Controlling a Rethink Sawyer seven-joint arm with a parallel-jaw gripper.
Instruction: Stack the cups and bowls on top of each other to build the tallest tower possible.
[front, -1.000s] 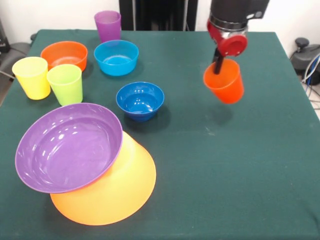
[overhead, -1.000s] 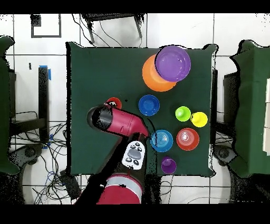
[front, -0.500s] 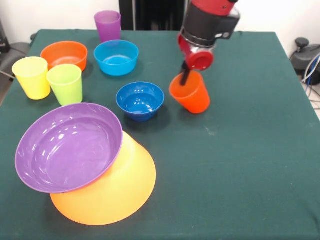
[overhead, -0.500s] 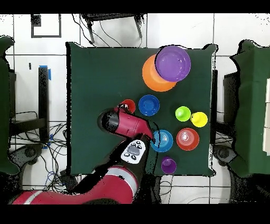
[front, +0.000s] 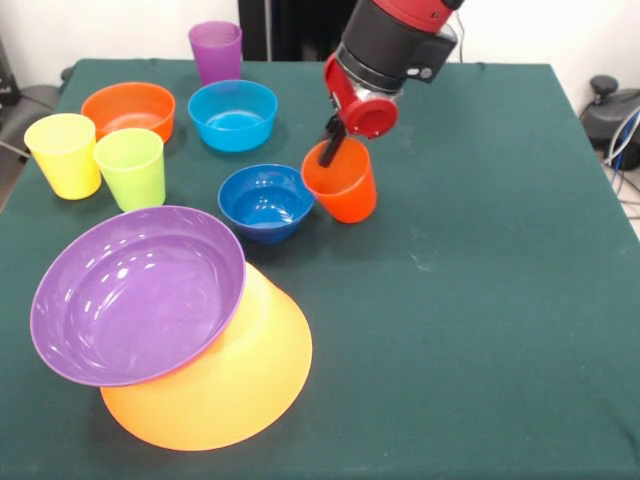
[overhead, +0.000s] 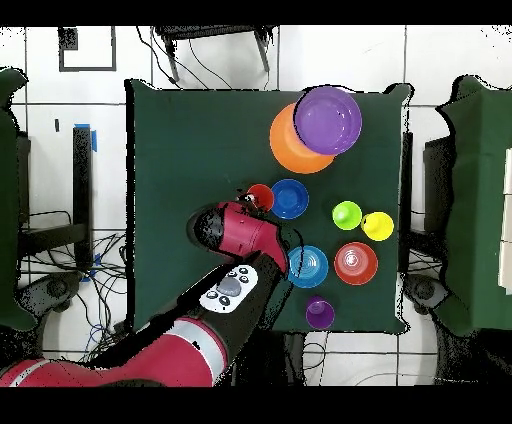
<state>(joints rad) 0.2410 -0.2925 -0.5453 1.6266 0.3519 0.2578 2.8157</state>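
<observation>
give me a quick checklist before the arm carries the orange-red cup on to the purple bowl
1. Cup held: the gripper has a finger inside the orange-red cup, which hangs tilted from it. Ok.
2. Clearance from the dark blue bowl: the cup's side is against the bowl's rim, or nearly so, and could nudge it. Not ok.
3. Landing spot: the wide purple bowl lies open side up and empty. Ok.
4. Base steadiness: the purple bowl sits tilted and off-centre on the upturned yellow-orange bowl. Not ok.
5. Other path obstacles: the lime green cup and yellow cup stand off to one side. Ok.
6. Grip firmness: cannot tell.
</observation>
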